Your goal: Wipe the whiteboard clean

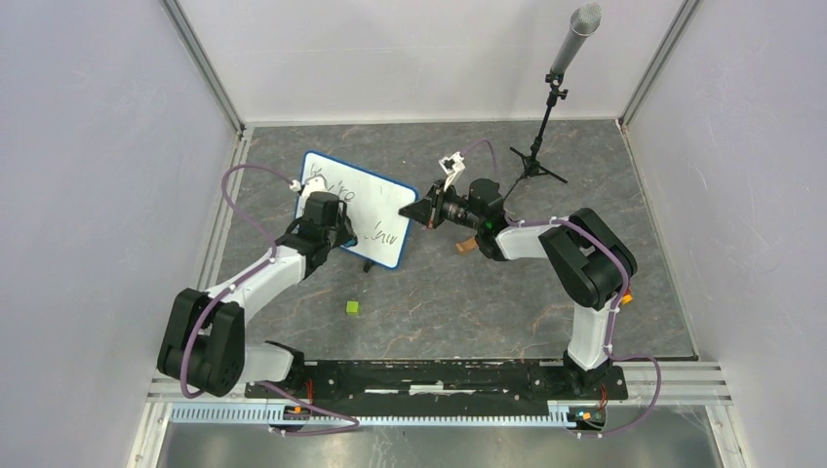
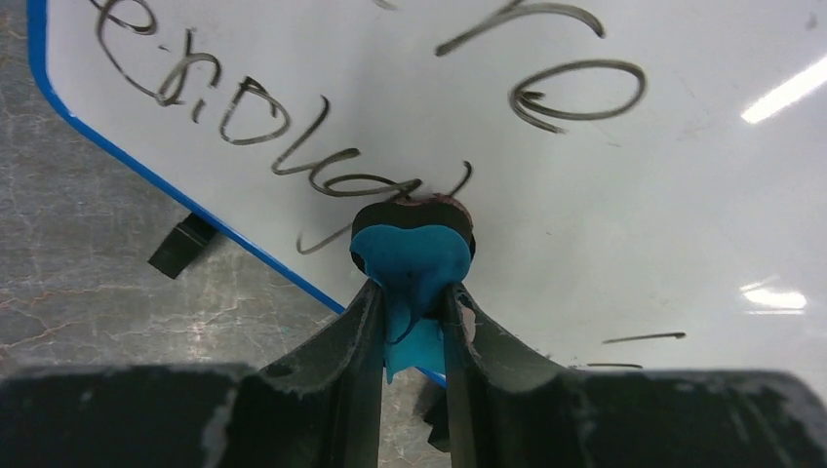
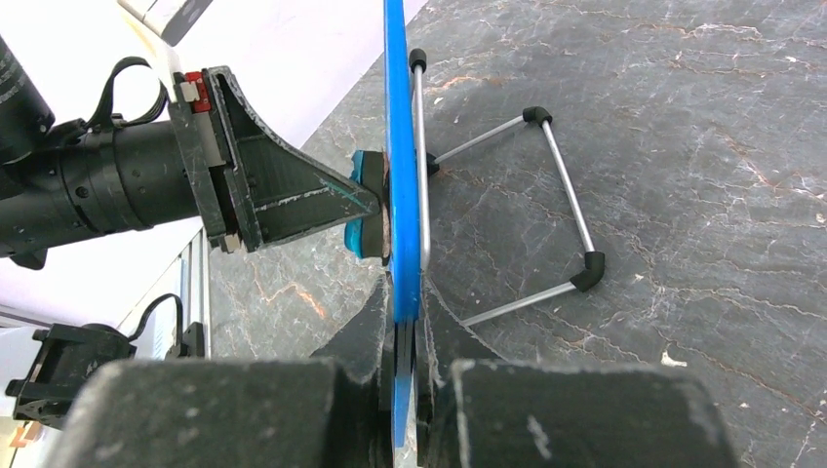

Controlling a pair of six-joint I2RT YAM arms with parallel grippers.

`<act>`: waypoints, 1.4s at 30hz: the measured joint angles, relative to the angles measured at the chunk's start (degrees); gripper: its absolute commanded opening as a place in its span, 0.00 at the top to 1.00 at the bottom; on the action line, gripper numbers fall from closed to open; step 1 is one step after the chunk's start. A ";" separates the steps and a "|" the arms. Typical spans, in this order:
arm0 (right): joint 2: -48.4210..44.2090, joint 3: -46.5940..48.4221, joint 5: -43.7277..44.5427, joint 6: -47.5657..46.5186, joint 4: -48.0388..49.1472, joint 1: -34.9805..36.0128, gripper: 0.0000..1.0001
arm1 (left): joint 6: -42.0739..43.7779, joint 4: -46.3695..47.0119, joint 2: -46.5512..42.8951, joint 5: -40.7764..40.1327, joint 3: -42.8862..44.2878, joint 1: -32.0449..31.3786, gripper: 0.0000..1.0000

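- Whiteboard (image 1: 356,208) stands propped at a tilt on the grey marbled counter (image 1: 468,292), left of centre and toward the far side, between the two wrists.
- Thin blue frame, rounded corners. The white face is turned to the left arm.
- Black handwriting (image 2: 263,127) runs across the face in several lines. More loops sit higher up, and a few short strokes sit low on the right.
- Left pincer (image 2: 412,302) is clenched on a small blue eraser (image 2: 413,255), its fingers pinching the eraser's narrow blue tab.
- The eraser's dark pad presses flat against the board face, near the lower blue edge, at the tail end of one written line.
- From the right wrist view the board shows edge-on. The eraser touches the face on one side, with the left arm's wedge-shaped fingers behind it.
- Right pincer (image 3: 400,312) is clamped on the board's blue frame, one finger on each side of the edge. From above, this is the edge nearest the right arm.
- A wire stand (image 3: 546,214) with black-capped corners rests on the counter behind the board, joined to its back.
- One small black foot (image 2: 182,246) shows just outside the frame, by the lower edge.
- A small green cube (image 1: 352,307) lies on the counter, nearer the arm bases and apart from the board.
- A microphone (image 1: 575,39) on a black tripod stands at the far right, well apart from the board.
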 measured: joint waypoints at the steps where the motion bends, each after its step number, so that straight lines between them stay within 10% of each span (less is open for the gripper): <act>1: 0.00 -0.04 -0.09 0.02 0.02 -0.07 1.00 | 0.02 -0.04 0.02 -0.11 0.07 -0.48 0.83; 15: 0.02 -0.48 -0.72 0.70 0.48 -0.68 1.00 | 1.40 1.88 1.95 -3.28 3.72 -19.10 0.83; 24: 0.61 -0.59 -0.35 1.40 0.92 -0.87 1.00 | 1.40 1.73 2.12 -3.89 3.93 -17.59 0.84; 32: 0.66 -0.59 -1.14 1.01 2.40 -0.55 1.00 | 1.86 0.33 -1.18 -5.20 0.37 -3.58 0.87; 42: 0.76 -0.61 -1.22 1.27 2.34 -0.85 1.00 | 3.58 -0.13 1.44 -6.45 2.64 -12.92 0.87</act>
